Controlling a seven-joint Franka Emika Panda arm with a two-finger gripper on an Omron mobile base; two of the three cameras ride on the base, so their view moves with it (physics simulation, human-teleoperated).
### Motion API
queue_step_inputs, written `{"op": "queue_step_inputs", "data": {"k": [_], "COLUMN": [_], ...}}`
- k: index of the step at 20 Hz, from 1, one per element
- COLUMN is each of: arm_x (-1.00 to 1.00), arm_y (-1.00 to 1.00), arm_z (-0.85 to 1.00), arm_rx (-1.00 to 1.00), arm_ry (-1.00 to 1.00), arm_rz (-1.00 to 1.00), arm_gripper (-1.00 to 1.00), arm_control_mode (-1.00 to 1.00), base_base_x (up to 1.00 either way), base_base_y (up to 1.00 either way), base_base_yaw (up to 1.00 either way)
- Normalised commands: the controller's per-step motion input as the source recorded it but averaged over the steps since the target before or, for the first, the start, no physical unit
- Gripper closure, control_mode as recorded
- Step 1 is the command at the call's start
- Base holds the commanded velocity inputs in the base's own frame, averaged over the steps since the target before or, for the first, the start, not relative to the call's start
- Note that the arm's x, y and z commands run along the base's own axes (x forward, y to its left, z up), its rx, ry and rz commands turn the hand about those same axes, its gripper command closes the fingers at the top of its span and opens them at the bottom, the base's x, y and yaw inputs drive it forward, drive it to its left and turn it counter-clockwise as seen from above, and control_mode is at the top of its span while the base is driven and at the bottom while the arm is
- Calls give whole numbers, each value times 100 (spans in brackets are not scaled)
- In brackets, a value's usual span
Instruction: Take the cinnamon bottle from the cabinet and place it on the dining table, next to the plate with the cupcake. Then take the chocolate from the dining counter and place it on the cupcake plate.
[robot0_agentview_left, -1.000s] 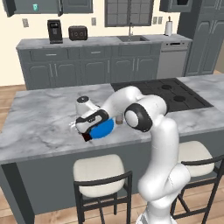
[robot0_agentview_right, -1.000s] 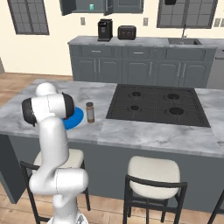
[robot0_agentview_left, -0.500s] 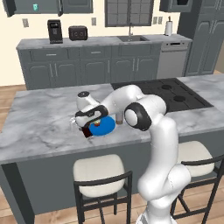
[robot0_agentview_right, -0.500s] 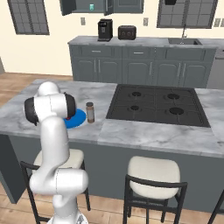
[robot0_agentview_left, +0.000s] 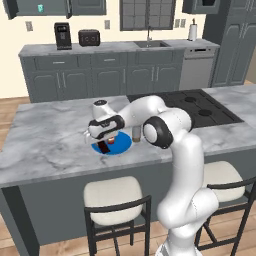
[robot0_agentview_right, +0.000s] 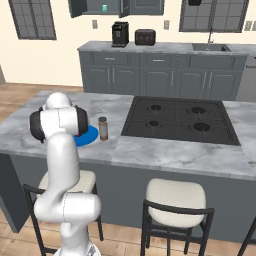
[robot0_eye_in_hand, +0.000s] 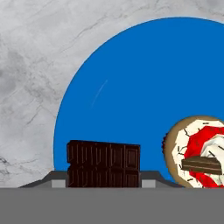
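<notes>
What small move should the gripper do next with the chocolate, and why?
Probably lower slightly and open. The gripper is shut on the chocolate, which hangs over the blue plate beside the cupcake; the cinnamon bottle already stands next to the plate.

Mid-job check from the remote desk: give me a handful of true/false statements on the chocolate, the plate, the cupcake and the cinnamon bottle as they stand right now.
1. The chocolate is over the blue plate, gripped by the hand. True.
2. The cinnamon bottle still sits in the wall cabinet. False: it stands upright on the dining table, beside the plate.
3. The cupcake is on the plate. True.
4. The chocolate lies on top of the cupcake. False: it is apart from the cupcake, to its side in the hand view.
5. The plate rests on the black cooktop. False: it is on the marble, to one side of the cooktop.
</notes>
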Motion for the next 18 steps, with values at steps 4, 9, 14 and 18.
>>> {"op": "queue_step_inputs", "data": {"k": [4,9,14,18], "arm_x": [31,30,17,1], "arm_y": [-4,0,0,0], "arm_z": [0,0,0,6], "arm_rx": [0,0,0,2], "arm_ry": [4,0,5,9], "arm_rz": [0,0,0,0], "arm_gripper": [100,-100,-100,-100], "arm_control_mode": [-100,-100,-100,-100], "base_base_x": [0,0,0,0], "base_base_y": [0,0,0,0], "base_base_yaw": [0,0,0,0]}}
